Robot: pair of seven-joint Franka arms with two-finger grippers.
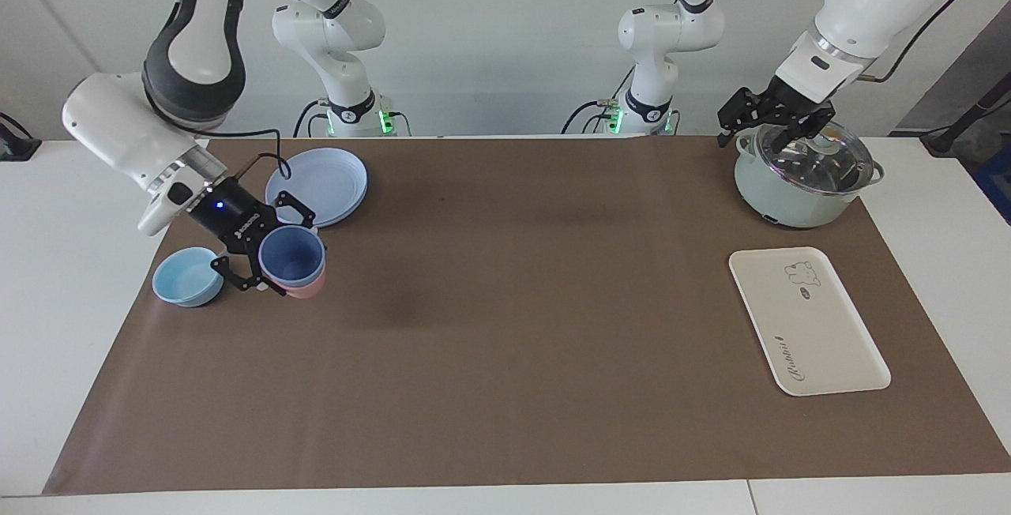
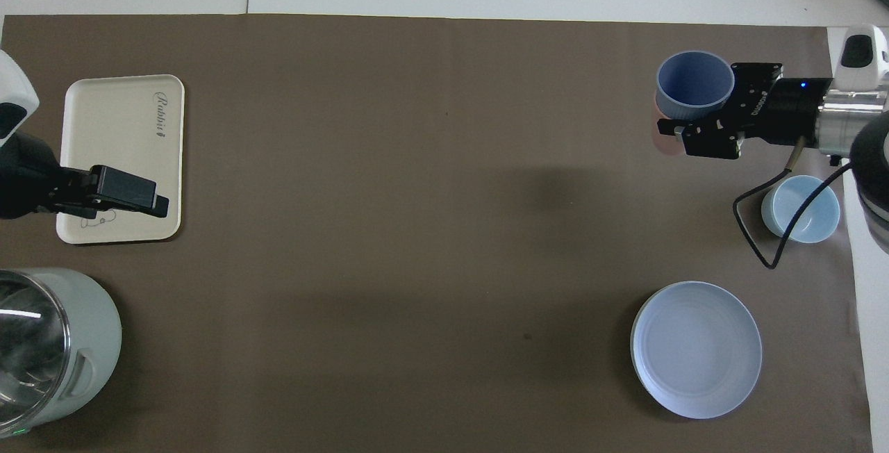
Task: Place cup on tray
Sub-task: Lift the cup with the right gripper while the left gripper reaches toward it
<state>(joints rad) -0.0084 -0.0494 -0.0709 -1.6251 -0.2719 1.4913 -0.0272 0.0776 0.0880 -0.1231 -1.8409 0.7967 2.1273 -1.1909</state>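
The periwinkle-blue cup hangs upright above the mat at the right arm's end, with my right gripper shut on its sides. A pink tumbler shows directly under the cup, as if the cup sits in it. The cream tray lies flat at the left arm's end of the mat, with nothing on it. My left gripper hangs open high above the tray, holding nothing.
A pale green pot with a glass lid stands nearer the robots than the tray. A round blue plate and a light-blue bowl sit on the brown mat near the right gripper.
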